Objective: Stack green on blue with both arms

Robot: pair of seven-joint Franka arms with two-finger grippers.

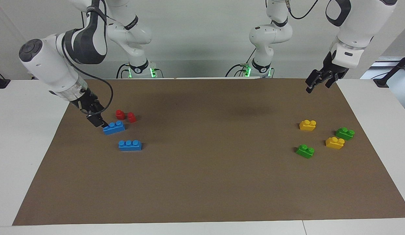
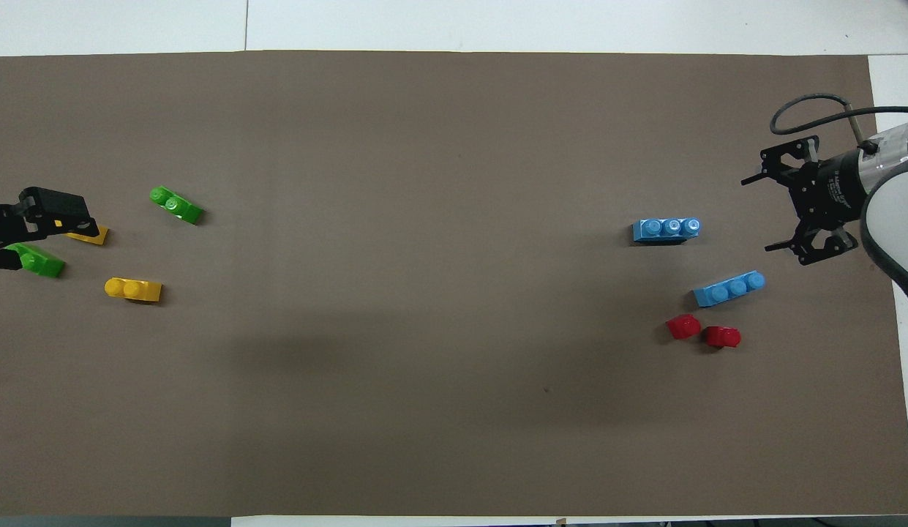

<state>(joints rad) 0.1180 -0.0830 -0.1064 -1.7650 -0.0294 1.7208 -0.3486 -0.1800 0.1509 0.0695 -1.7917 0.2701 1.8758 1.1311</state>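
Two blue three-stud bricks lie toward the right arm's end: one (image 1: 114, 127) (image 2: 728, 288) nearer to the robots, the other (image 1: 130, 145) (image 2: 666, 230) farther. My right gripper (image 1: 95, 119) (image 2: 779, 214) is open, raised well above the blue bricks and holds nothing. Two green two-stud bricks lie toward the left arm's end: one (image 1: 305, 151) (image 2: 177, 206) farther from the robots, one (image 1: 345, 133) (image 2: 40, 262) nearer the mat's edge. My left gripper (image 1: 317, 84) (image 2: 25, 234) is open and empty, raised high over the mat there.
Two red single-stud bricks (image 1: 120, 114) (image 1: 132, 117) stand just nearer to the robots than the blue bricks. Two yellow two-stud bricks (image 1: 307, 125) (image 1: 334, 142) lie among the green ones. All lie on a brown mat (image 1: 202, 182) on a white table.
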